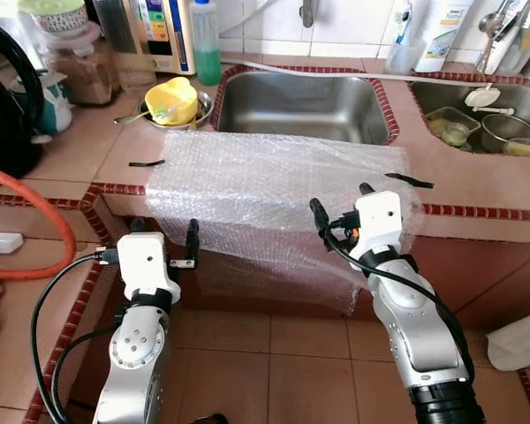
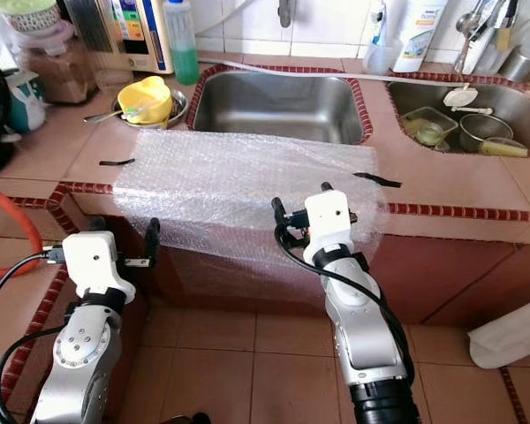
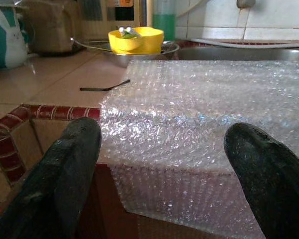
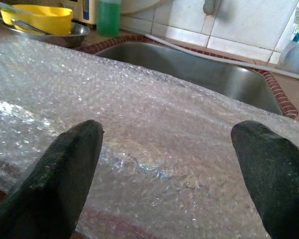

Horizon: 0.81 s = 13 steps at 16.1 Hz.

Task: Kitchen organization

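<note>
Facing draped wrap (image 1: pixel 274 199), both grippers gape, left (image 1: pixel 163 240) and right (image 1: pixel 340 205); uneven pinches (slippery film) could drag it off the counter (image 1: pixel 477 181).

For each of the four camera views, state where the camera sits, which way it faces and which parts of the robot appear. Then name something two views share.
Left eye view: on the head, facing forward and down at the bubble wrap and sink; both arms show.
Right eye view: beside it, same scene, slightly shifted.
Left wrist view: along the open left gripper towards the wrap's hanging edge.
Right wrist view: along the open right gripper over the wrap.
Shared: both wrist views show the yellow bowl.
</note>
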Motion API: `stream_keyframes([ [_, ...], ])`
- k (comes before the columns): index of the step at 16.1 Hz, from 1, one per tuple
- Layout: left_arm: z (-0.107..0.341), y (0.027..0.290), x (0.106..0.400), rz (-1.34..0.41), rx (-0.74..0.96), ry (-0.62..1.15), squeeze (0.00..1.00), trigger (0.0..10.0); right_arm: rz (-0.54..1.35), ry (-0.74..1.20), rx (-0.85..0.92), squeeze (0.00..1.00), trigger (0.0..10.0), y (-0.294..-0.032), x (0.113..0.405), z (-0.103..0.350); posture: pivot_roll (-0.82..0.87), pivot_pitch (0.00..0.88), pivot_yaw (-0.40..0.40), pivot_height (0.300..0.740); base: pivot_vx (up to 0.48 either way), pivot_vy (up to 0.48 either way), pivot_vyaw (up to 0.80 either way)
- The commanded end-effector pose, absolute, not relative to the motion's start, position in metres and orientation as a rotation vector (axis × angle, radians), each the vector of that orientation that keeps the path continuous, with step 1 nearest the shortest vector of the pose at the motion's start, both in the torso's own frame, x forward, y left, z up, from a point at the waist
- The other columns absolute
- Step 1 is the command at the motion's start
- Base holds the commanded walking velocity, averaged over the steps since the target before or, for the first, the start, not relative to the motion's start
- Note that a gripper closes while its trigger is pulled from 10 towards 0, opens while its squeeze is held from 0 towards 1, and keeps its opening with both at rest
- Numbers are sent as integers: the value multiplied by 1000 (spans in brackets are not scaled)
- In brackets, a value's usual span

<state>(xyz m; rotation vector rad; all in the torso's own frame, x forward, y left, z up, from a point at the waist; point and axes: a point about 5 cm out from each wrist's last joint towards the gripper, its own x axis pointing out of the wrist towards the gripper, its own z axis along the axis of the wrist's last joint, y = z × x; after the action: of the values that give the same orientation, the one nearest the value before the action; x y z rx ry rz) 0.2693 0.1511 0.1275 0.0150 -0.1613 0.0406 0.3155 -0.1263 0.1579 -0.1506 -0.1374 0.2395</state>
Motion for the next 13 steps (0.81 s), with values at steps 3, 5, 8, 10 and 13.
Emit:
stream_keyframes([
  [3,131,152,271,42,30,-171,0,10000,225,-146,-142,0,10000,-128,315,159,-54,139,3,740,0,0,0],
  [5,133,152,275,47,44,-172,0,10000,204,-158,-153,0,10000,-130,314,160,-65,139,14,740,0,0,0],
  [8,135,151,278,26,46,-177,0,10000,185,-166,-168,0,10000,-132,311,159,-85,138,35,740,0,0,742],
  [10,135,149,279,13,45,-176,0,10000,182,-168,-165,0,10000,-131,311,158,-94,135,43,740,0,0,800],
  [13,134,144,280,-3,46,-172,0,10000,165,-176,-169,0,10000,-134,312,159,-102,128,51,740,0,0,800],
])
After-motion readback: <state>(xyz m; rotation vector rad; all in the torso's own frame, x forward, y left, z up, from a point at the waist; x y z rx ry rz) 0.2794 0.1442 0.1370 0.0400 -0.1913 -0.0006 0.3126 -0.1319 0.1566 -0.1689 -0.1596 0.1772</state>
